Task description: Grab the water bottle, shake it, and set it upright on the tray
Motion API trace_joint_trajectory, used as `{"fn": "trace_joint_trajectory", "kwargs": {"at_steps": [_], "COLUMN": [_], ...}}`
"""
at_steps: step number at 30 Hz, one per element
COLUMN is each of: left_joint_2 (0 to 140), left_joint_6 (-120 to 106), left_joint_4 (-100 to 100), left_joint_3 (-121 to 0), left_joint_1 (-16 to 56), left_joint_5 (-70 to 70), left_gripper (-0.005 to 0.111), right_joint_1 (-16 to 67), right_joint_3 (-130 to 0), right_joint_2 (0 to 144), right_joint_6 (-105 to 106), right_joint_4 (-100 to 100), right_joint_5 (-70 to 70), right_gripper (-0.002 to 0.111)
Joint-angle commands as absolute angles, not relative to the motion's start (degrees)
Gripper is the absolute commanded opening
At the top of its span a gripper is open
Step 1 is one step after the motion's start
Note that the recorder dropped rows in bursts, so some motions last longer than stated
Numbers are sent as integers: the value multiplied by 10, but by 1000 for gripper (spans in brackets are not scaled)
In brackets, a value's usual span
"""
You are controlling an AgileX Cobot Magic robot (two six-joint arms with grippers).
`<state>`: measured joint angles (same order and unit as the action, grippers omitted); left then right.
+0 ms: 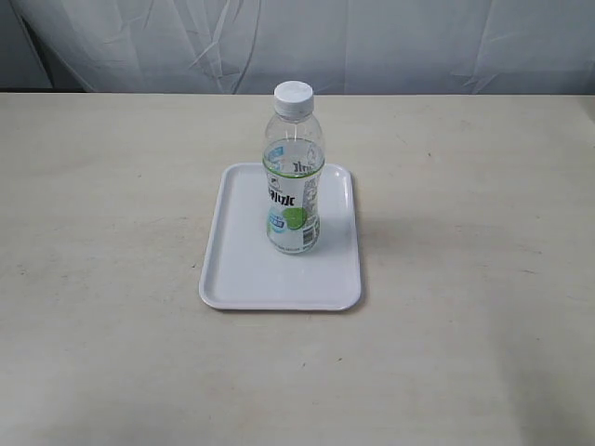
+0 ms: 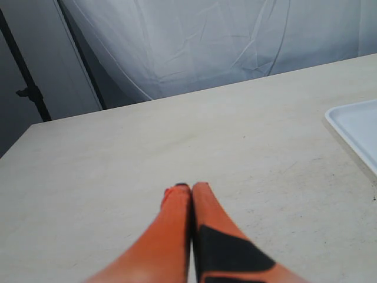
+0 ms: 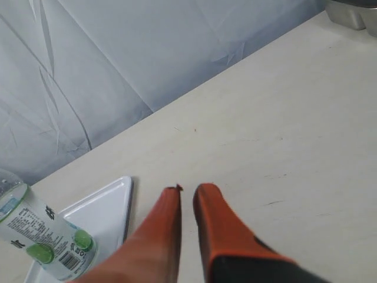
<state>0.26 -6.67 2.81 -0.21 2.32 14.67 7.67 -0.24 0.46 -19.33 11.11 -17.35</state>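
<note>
standing upright on tray (image 1: 240,271) | water bottle (image 1: 294,181) (capped) | left tool (image 2: 191,187) closed

water bottle (image 1: 295,177): clear glossy plastic | tray (image 1: 242,269): smooth white plastic | table (image 1: 465,325): matt

The water bottle (image 1: 295,177) is showing clear plastic, wearing a white cap (image 1: 294,96) and a green, white and blue label (image 1: 292,209) with black lettering. The tray (image 1: 237,269) is looking plain white, the table (image 1: 112,186) pale beige with faint specks. The left pincer (image 2: 191,187) and right pincer (image 3: 187,190) are showing orange with black patches. The curtain (image 1: 372,37) is looking greyish white.
</note>
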Motion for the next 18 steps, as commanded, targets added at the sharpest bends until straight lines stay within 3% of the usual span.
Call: {"fn": "trace_joint_trajectory", "kwargs": {"at_steps": [1,18], "left_joint_2": [0,0], "left_joint_6": [-65,-65], "left_joint_4": [27,27], "left_joint_3": [0,0], "left_joint_1": [23,23], "left_joint_5": [142,142], "left_gripper": [0,0], "right_joint_1": [74,74], "right_joint_3": [0,0], "right_joint_2": [0,0], "right_joint_6": [-189,-189], "right_joint_4": [111,111], "right_joint_5": [-171,-176], "right_gripper": [12,12]}}
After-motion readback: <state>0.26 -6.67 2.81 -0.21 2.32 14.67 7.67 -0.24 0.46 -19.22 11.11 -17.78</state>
